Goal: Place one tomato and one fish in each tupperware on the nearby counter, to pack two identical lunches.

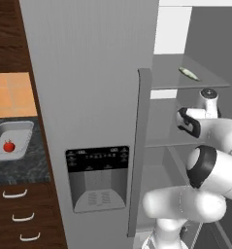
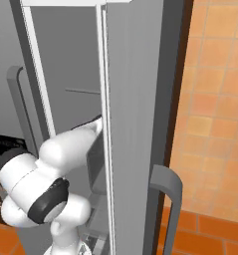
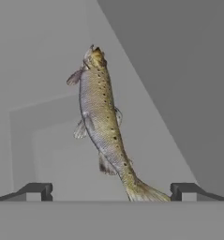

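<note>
We have a fish [image 3: 104,126] straight ahead of our hand, lying on a glass shelf [image 1: 205,81] inside the open fridge [image 1: 88,97]; in the left base view it is hidden by our arm. Its tail points toward us and falls between our two fingers [image 3: 36,191], which stand wide apart with nothing in them. In the hand view the body runs away from us on a slight slant, so the tail sits nearer the other fingertip than the middle of the gap.

Out on the bench [image 1: 20,165], right beside the fridge, a tupperware [image 1: 10,141] already holds a tomato [image 1: 8,146]; we judge that this fish is meant for such a tub.

The risks, as we see them: closing on the thin tail alone could let the fish slip or swing loose when lifted, so we would want to reach further along the body first. Pushing in too low could nudge the fish deeper onto the shelf. Our arm [image 1: 205,175] is threaded past the fridge door [image 2: 133,124], and a careless pull back could clip it.
</note>
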